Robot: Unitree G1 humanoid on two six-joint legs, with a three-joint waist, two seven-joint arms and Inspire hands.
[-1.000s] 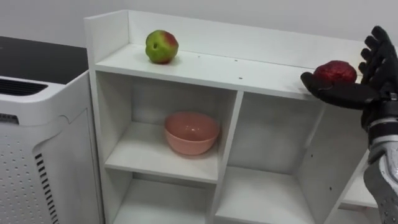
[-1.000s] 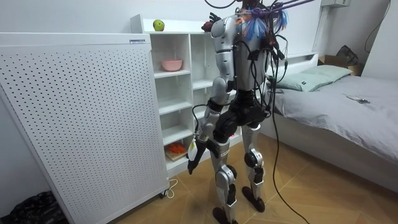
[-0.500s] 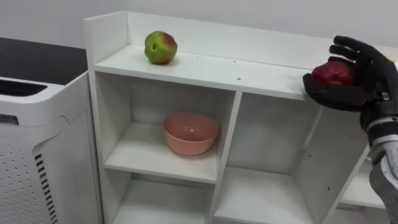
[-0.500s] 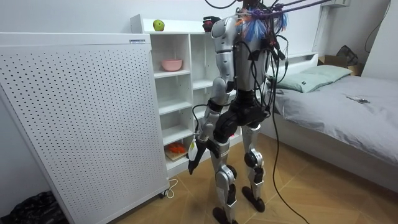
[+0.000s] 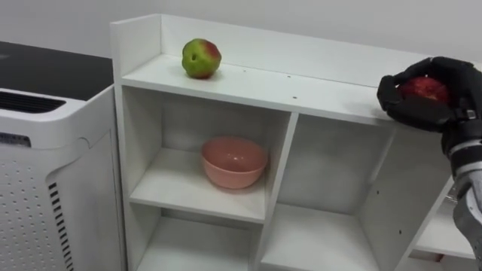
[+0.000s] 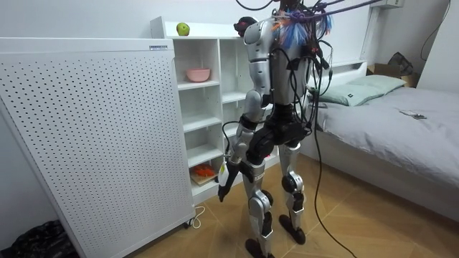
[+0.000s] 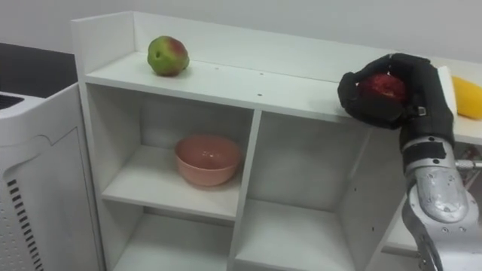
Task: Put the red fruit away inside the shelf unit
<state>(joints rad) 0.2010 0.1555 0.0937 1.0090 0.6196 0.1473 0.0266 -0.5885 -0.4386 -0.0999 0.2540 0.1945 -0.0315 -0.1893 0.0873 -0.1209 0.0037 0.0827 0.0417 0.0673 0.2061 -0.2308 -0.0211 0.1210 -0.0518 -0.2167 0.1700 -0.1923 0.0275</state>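
A white closet (image 5: 248, 84) of open compartments stands before me. At the right end of its top board my right hand (image 5: 422, 109) is shut on a red apple (image 5: 426, 87), its dark fingers curled over the top and its thumb under the front. The same apple (image 7: 382, 86) shows red between the fingers of that hand (image 7: 376, 109) in the right eye view. A green-and-red apple (image 5: 201, 58) rests alone at the top board's left end. My left hand (image 6: 223, 185) hangs low at my side in the room view.
A pink bowl (image 5: 234, 161) sits in the upper left compartment. A yellow fruit (image 7: 468, 98) lies just right of the right hand. A white perforated cabinet (image 5: 45, 173) stands against the closet's left side. A bed (image 6: 387, 107) is to my right.
The right hand was open beside the red apple a second ago; its fingers have curled over and closed round it. The view has shifted slightly.
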